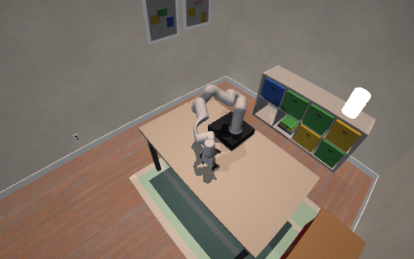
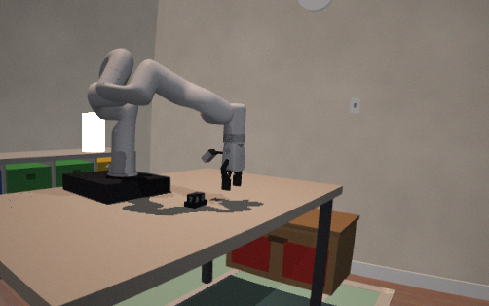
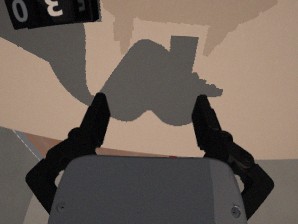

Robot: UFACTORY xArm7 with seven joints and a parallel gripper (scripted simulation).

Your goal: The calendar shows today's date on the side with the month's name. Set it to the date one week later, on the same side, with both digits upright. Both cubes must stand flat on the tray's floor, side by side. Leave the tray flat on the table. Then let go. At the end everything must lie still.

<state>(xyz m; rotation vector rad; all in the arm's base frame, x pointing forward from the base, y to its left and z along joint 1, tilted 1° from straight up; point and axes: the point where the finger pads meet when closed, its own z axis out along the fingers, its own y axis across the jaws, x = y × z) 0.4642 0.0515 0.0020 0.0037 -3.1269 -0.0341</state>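
From the top view we see the white seven-joint arm [image 1: 214, 96] rising from its black square base plate [image 1: 247, 133] on the beige rectangular table [image 1: 264, 181], arching back toward the far table corner, then folding forward and down so that the wrist points straight at the table top. The dark-fingered gripper [image 1: 208, 163] hangs just above the surface beside its own shadow; the calendar is too small for us to pick out here. In the exterior view we see the upper arm [image 2: 180, 93] sloping down from the raised elbow to a vertical forearm, with the gripper [image 2: 231, 181] held a little above the table [image 2: 97, 244]. The small black calendar tray with its two cubes [image 2: 195, 200] rests flat on the table near the gripper, on the side toward the base plate [image 2: 83, 187] and apart from the fingers. In the wrist view we look down past the grey gripper body to the two black fingers, spread wide with only table top and shadow between them, so the jaws are released and grasp nothing. The calendar [image 3: 53, 4] lies at the upper left, beyond the fingertips, showing white digits 0, 3 and what we take for a 5, tilted in this view.
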